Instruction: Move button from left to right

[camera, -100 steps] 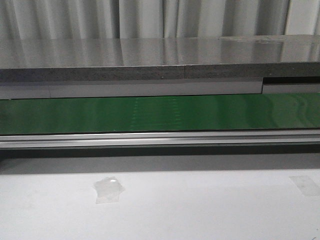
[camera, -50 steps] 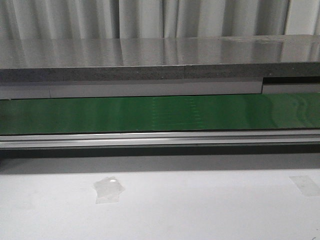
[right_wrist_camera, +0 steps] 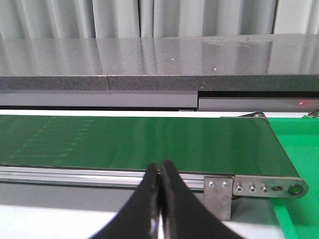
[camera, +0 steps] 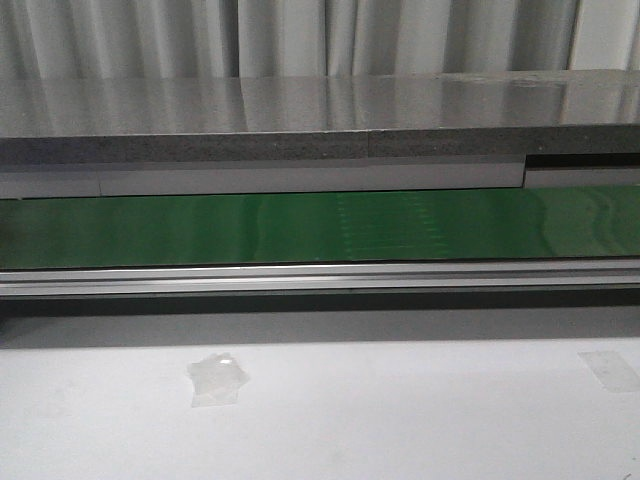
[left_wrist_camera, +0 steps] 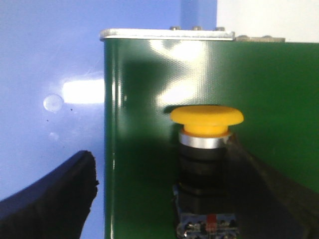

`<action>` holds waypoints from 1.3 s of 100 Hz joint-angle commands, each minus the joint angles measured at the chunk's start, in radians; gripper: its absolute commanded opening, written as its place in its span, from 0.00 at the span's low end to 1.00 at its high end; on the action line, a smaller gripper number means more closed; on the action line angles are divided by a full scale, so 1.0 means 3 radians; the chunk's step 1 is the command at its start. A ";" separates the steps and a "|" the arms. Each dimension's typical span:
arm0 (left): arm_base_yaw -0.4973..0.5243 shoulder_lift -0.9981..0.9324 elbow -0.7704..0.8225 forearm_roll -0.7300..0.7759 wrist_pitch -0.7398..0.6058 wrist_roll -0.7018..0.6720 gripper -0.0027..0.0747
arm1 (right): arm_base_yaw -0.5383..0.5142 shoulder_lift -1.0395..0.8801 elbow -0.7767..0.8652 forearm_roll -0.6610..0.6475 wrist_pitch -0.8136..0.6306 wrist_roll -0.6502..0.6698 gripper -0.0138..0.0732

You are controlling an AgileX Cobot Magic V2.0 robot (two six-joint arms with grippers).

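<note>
The button [left_wrist_camera: 207, 149] lies on its side on the green conveyor belt [left_wrist_camera: 139, 149] in the left wrist view: a yellow mushroom cap over a silver ring and a black body, with blue and red marks at its base. My left gripper [left_wrist_camera: 162, 159] is open around it. One black finger [left_wrist_camera: 55, 196] hangs well clear over the blue surface beside the belt's edge. The other finger [left_wrist_camera: 279, 194] is dark and blurred close against the button's body. My right gripper [right_wrist_camera: 160, 168] is shut and empty, in front of the belt's rail. The front view shows neither the button nor a gripper.
The belt [camera: 320, 225] runs across the front view behind a metal rail [camera: 320, 278], with a grey shelf [camera: 320, 120] above it. Tape patches [camera: 215, 378] lie on the white table. A metal bracket [right_wrist_camera: 219, 194] and a green bin [right_wrist_camera: 299, 149] mark the belt's right end.
In the front view, faint pale marks on the belt have drifted to the right. Nothing else has visibly moved.
</note>
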 commanded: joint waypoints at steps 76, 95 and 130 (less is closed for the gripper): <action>-0.0473 -0.1377 0.0105 -0.0695 -0.0404 0.0515 0.70 | 0.0010 -0.0063 -0.0052 -0.0019 -0.0270 -0.0016 0.08; -0.0754 -0.1919 0.0625 -0.0615 -0.0954 0.0515 0.70 | 0.0010 -0.0063 -0.0052 -0.0019 -0.0270 -0.0016 0.08; -0.0804 -0.3167 0.1805 -0.0607 -0.1862 0.0515 0.70 | 0.0010 -0.0063 -0.0052 -0.0019 -0.0270 -0.0016 0.08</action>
